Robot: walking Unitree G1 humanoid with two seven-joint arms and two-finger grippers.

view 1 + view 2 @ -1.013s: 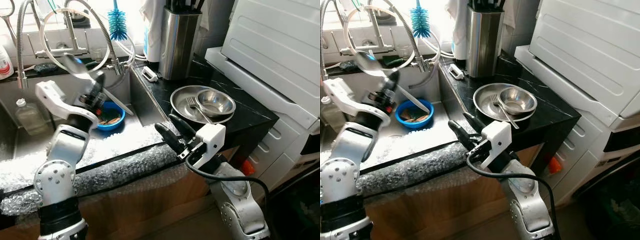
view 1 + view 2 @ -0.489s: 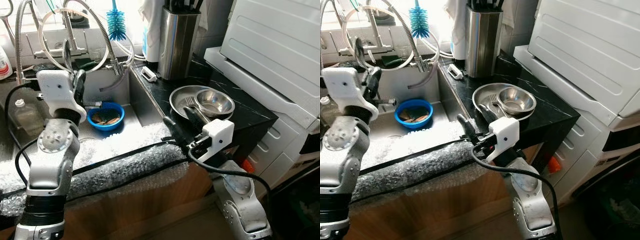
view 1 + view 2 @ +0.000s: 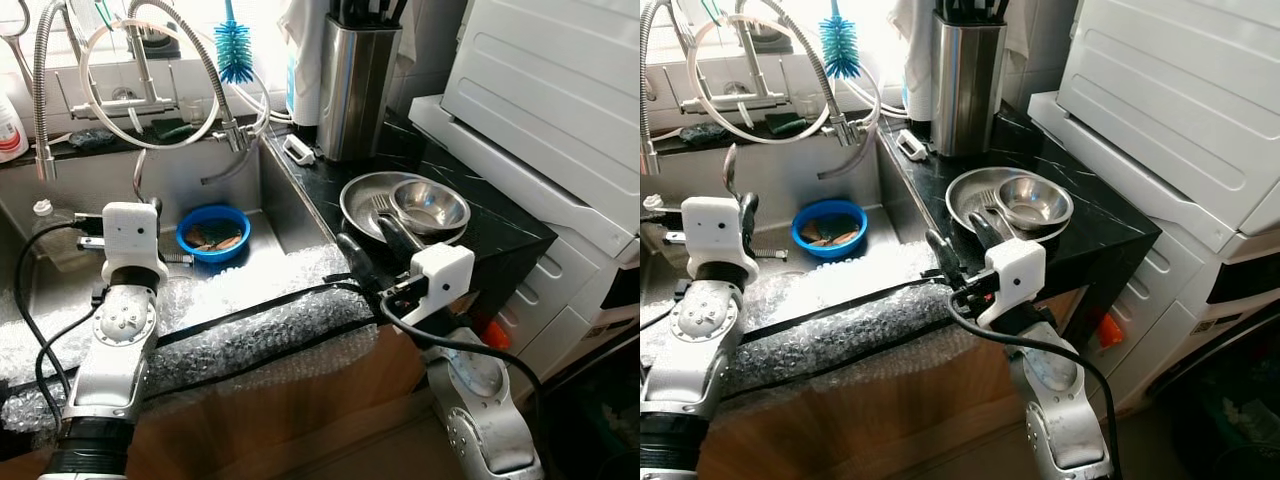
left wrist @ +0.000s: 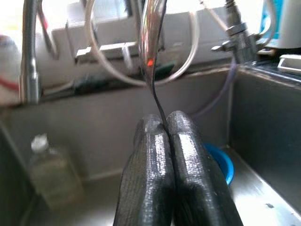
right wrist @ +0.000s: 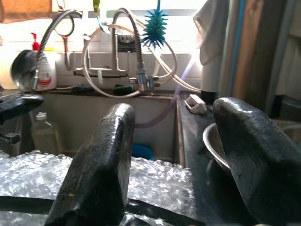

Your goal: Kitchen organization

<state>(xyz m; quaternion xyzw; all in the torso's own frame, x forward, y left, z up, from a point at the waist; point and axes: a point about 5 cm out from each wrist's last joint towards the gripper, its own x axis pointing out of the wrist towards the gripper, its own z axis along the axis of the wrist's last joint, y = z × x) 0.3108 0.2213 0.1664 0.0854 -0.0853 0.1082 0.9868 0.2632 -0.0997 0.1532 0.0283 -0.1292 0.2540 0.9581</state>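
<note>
Change since the earlier frames: left gripper (image 4: 162,141) has swung down from beside the faucet to a low post over the sink (image 3: 270,215), carrying its load along; right gripper (image 3: 368,252) has crept forward to the sink's counter-side corner.

Item 1. Left gripper, over the sink's left half. Fingers (image 4: 148,169) pressed together on the thin handle of a metal spoon (image 4: 151,52), bowl pointing up.

Item 2. Right gripper, at the sink's front right corner. Fingers spread apart, holding nothing, aimed toward the steel tray.

Item 3. Steel tray (image 3: 362,210), on the black counter right of the sink; carries a small steel bowl (image 3: 431,205) and a fork (image 3: 390,215).

Item 4. Blue bowl (image 3: 213,231), on the sink floor; food scraps inside.

Item 5. Bubble wrap (image 3: 250,330), along the sink's front edge.

Assessment: spoon lifted clear and secure; it likely wants a resting place next, possibly with the tray's cutlery.
</note>
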